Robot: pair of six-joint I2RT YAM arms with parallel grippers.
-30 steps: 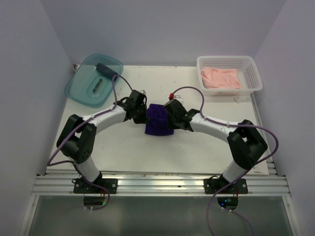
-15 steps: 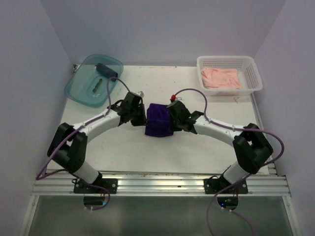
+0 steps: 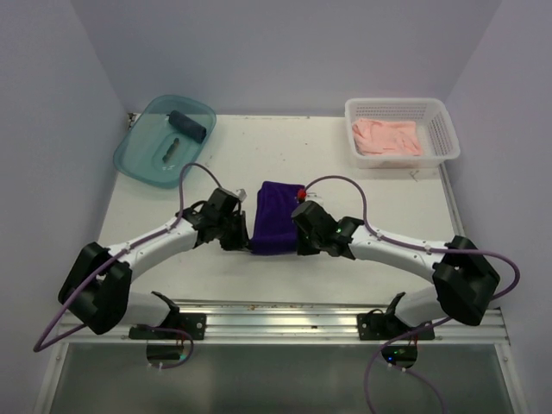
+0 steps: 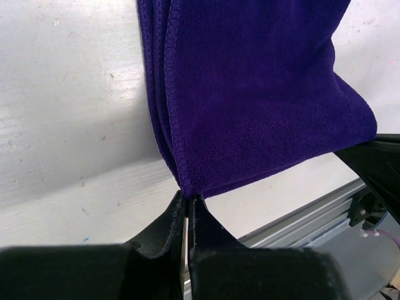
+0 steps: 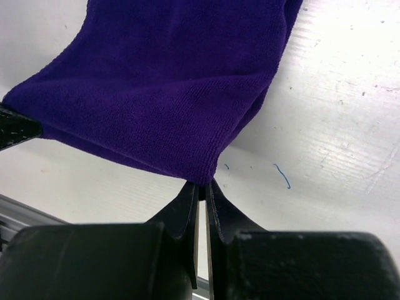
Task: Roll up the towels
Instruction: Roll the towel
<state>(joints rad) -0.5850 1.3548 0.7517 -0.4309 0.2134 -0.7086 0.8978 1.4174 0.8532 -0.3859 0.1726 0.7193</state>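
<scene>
In the 2 wrist views the purple towel (image 4: 250, 94) runs off the top edge.

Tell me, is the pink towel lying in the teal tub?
No, the pink towel lies in the white basket at the far right; the teal tub holds a dark rolled towel.

Bright, soft light comes from above. The top view is sharp, and shadows on the white surface (image 3: 345, 164) are faint and grey. In the right wrist view the surface glares white at the top right. The purple towel (image 4: 250, 94) looks clear up close. The left end effector (image 4: 187, 203) and right end effector (image 5: 201, 187) look dark and a bit blurry.
</scene>
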